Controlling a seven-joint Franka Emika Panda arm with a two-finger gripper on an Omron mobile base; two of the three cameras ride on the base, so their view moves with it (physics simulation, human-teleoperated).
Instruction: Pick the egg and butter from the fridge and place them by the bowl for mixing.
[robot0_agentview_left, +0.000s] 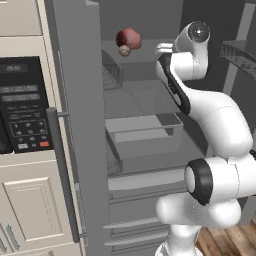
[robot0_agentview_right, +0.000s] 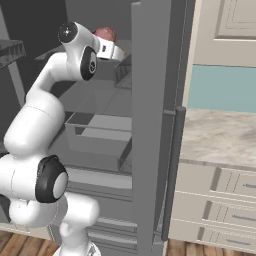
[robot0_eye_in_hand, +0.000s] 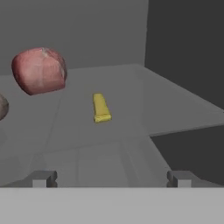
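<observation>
Butter (robot0_eye_in_hand: 100, 107) lies flat on the upper fridge (robot0_agentview_left: 80, 125) shelf, straight ahead at twelve o'clock in the hand view, with the red-pink chunk (robot0_eye_in_hand: 39, 70) at ten o'clock and the egg (robot0_eye_in_hand: 2, 106) at nine o'clock by the picture's edge. The gripper (robot0_eye_in_hand: 112, 178) holds nothing, its jaws spread wide, seemingly so the fingers can straddle the slim stick. The arm reaches in through the open door at shelf height, probably to come at the butter level.

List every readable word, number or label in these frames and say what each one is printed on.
Black-fronted microwave, display at the top of its panel: digits, possibly "26:50", too blurred to be sure.
Microwave keypad buttons: pale markings, too small to read.
Tall grey metal fridge, small thin yellow butter stick, lumpy red-pink chunk: no text.
</observation>
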